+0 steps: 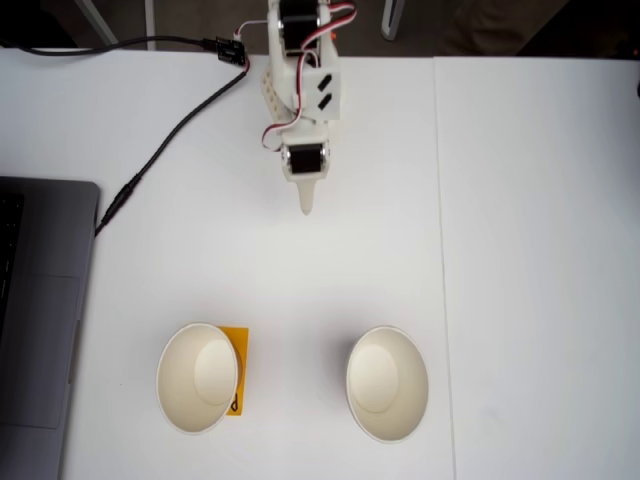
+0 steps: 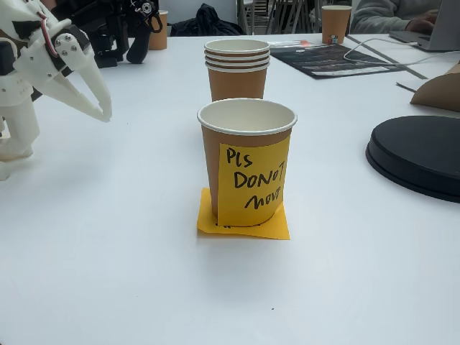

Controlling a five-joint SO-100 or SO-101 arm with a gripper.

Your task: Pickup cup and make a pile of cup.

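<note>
In a fixed view from above, two paper cups stand upright with cream insides: one cup (image 1: 198,377) on an orange sticky note (image 1: 237,368), the other cup (image 1: 387,383) to its right. From the low fixed view, the near cup (image 2: 246,133) is brown-walled and wears a yellow note reading "PLS DO NOT MOVE". Behind it, the far cup (image 2: 237,68) shows several stacked rims. My gripper (image 1: 307,206) hangs well above both cups in the picture, pointing toward them, fingers together and holding nothing. It sits at the left edge as the gripper (image 2: 105,113).
A grey laptop (image 1: 40,310) lies at the left table edge, with a black cable (image 1: 160,150) running to the arm base. A black round disc (image 2: 417,154), another cup (image 2: 336,21), a dark mat (image 2: 338,57) and a seated person's arm lie beyond.
</note>
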